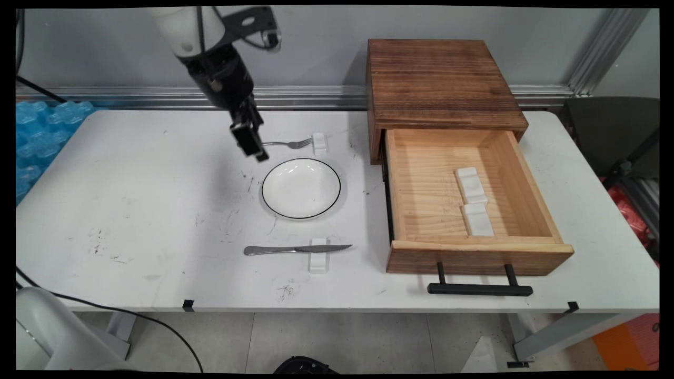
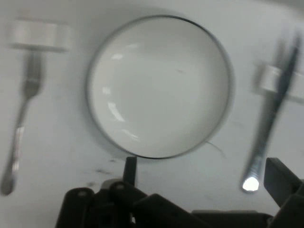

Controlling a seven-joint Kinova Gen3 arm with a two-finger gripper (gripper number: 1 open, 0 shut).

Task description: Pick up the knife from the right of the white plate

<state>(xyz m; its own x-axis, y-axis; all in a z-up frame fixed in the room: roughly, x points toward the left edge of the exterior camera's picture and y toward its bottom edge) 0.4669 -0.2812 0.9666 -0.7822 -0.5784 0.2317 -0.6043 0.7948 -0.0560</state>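
Observation:
My black gripper point(image 1: 251, 143) hangs open above the table, just left of the fork's handle and up-left of the plate, holding nothing. The fork point(image 1: 287, 143) lies with its tines on a small white rest point(image 1: 319, 143). A white plate point(image 1: 301, 188) with a dark rim sits in the middle. Nearer the front, a knife point(image 1: 295, 249) lies across a second white rest point(image 1: 318, 257). In the hand view the plate point(image 2: 159, 85) is straight ahead, the fork point(image 2: 21, 128) at left, the knife point(image 2: 270, 118) at right, and the gripper point(image 2: 204, 173) spread wide.
A dark wooden box point(image 1: 442, 84) stands at the back right with its light wooden drawer point(image 1: 421, 195) pulled out toward the front. Two white rests point(image 1: 471, 184) point(image 1: 477, 219) lie inside. The drawer's black handle point(image 1: 479, 288) stops short of the table's front edge. Blue packing point(image 1: 42, 137) sits far left.

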